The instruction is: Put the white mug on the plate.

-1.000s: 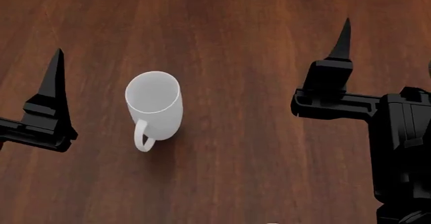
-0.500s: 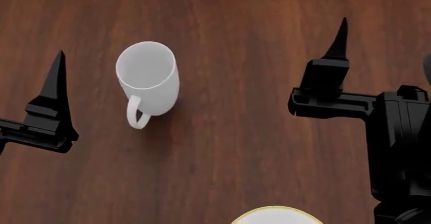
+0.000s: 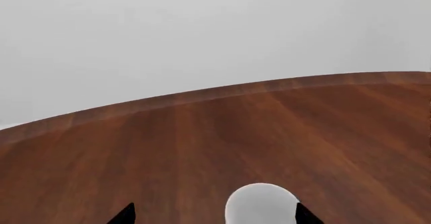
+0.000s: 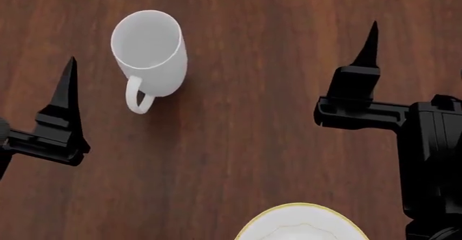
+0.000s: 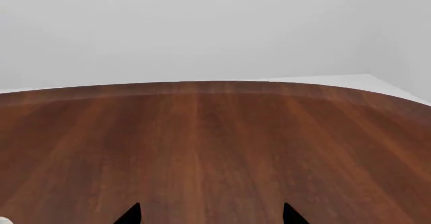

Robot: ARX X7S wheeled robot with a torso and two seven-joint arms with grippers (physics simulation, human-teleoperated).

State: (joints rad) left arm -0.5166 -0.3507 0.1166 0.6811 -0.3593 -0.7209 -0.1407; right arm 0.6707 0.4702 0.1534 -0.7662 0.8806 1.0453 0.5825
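**Stock on the table: mug standing free, plate at the near edge, both grippers empty**

Item 1, left gripper [image 4: 68, 88]. Black, one pointed finger showing in the head view, at the left of the mug and nearer the robot. The left wrist view shows two tips [image 3: 124, 215] set wide apart, with nothing between them but the mug's top coming in by one tip. Jaws spread; holding nothing. Judged to be staged for an approach, since it is the arm nearer the mug.

Item 2, white mug [image 4: 149, 51]. Stands upright on the wooden table [image 4: 252, 115], mouth up, long axis vertical. Loop handle [image 4: 137, 97] points toward the robot and slightly left. Untouched, apart from both grippers, well apart from the plate. With the handle facing the robot, a grasp across the body looks easier than one on the handle.

Item 3, plate [image 4: 299, 224]. White with gold rim, only its far part in view at the bottom of the head view, right of the mug and closer to the robot. Bare; task not yet done.

Item 4, right gripper [image 4: 368, 40]. Black, at the right, well clear of mug and plate. The right wrist view shows its tips [image 5: 289, 214] apart over bare wood. Empty, judged idle.
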